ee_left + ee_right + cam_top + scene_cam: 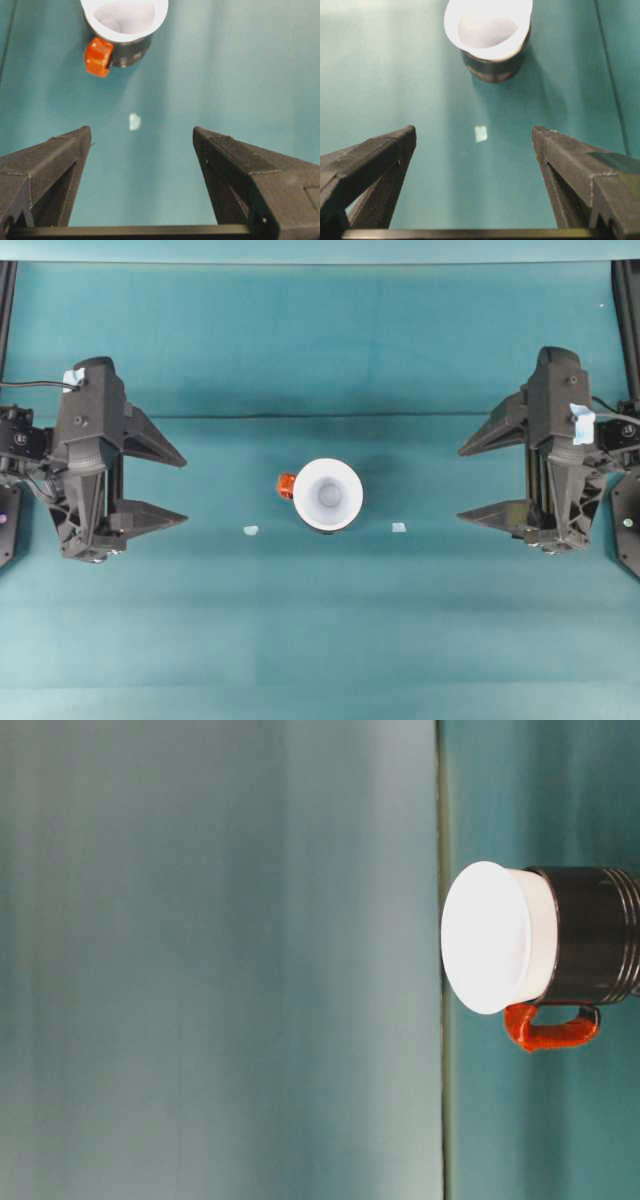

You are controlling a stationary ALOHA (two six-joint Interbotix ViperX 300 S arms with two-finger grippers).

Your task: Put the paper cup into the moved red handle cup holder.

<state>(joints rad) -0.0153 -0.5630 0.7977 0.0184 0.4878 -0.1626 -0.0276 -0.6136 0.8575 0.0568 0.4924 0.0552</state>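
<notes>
Two claws, both spread wide with nothing between the fingers.

Overhead: left claw and right claw sit at opposite sides of the worktop, matte black printed plastic, wedge-shaped fingers pointing inward. Paper cup sits midway between them, well apart from both, nested upright in the red handle cup holder; the white round rim covers nearly all of the holder, leaving a dark sliver and the orange-red stub on the left-claw side. Two small pale tape marks on the cloth, one on each side of the cup. Worktop is a teal fabric-like sheet with a faint fold line running across behind the claws.

Table-level: cup's flared white rim stands proud of the glossy black, ribbed holder body; looped orange-red handle on its side. Plain teal backdrop behind.

Left wrist: cup and holder straight ahead of the left claw's fingers, slightly toward its left finger, handle stub knurled and facing that claw. Pale mark lies between claw and holder. Fingers show layered print texture.

Right wrist: cup in holder ahead of the right claw's fingers, roughly centred between them; holder base ringed and glossy. Pale square mark on the cloth between claw and holder.
</notes>
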